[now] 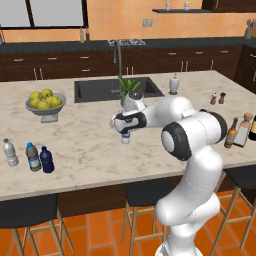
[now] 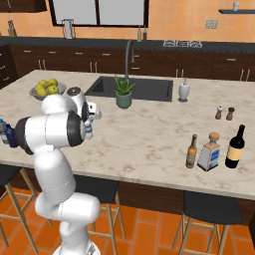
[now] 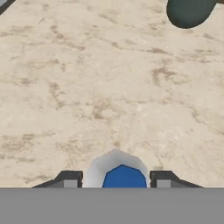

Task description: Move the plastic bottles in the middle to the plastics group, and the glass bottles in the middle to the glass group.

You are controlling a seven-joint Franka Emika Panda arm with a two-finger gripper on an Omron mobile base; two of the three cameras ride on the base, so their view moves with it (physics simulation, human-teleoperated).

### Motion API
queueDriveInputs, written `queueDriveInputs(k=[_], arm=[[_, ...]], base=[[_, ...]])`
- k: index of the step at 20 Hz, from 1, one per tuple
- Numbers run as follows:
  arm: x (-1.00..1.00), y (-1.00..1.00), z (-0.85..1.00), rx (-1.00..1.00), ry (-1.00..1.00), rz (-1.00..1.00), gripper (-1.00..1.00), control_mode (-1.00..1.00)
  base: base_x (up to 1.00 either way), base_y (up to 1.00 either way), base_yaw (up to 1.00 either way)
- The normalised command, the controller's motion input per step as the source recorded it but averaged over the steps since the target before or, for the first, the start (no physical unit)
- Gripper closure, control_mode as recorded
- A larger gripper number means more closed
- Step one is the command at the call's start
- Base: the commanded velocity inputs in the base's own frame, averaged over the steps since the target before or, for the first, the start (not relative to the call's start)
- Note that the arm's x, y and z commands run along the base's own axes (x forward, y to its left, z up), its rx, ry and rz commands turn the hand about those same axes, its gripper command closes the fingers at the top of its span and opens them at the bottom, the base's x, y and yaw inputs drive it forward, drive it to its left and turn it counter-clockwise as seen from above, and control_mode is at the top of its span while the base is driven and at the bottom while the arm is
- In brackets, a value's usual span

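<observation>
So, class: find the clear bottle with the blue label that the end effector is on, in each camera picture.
Left base view: clear bottle at the middle, under the end effector.
Right base view: a sliver at centre left, beside the arm.
Hand view: bottom centre, between the fingertips.
Shared landmark: the potted plant by the sink.

Left base view sits behind and left of the arm, high, looking forward and down across the marble surface (image 1: 95,135) toward the sink (image 1: 100,90) and back wall; right base view does the same from behind and right. Both share the sink (image 2: 144,88), the potted plant (image 1: 129,89) (image 2: 123,93) and the fruit bowl (image 1: 46,106) (image 2: 46,91), seen from opposite sides. Hand view looks steeply down, very near the surface (image 3: 109,87), with the pot's (image 3: 189,12) rounded base at its upper right edge.
</observation>
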Motion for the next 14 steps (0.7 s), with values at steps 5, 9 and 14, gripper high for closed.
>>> queueDriveInputs(k=[5,9,14], arm=[[-0.05,1.0,0.58,0.03,0.02,0.24,1.0,-1.0],[-0.03,1.0,0.16,0.0,0.08,0.27,1.0,-1.0],[-0.22,1.0,0.0,0.0,0.09,0.29,1.0,-1.0]], base=[[0.0,0.0,0.0],[0.0,0.0,0.0],[0.0,0.0,0.0]])
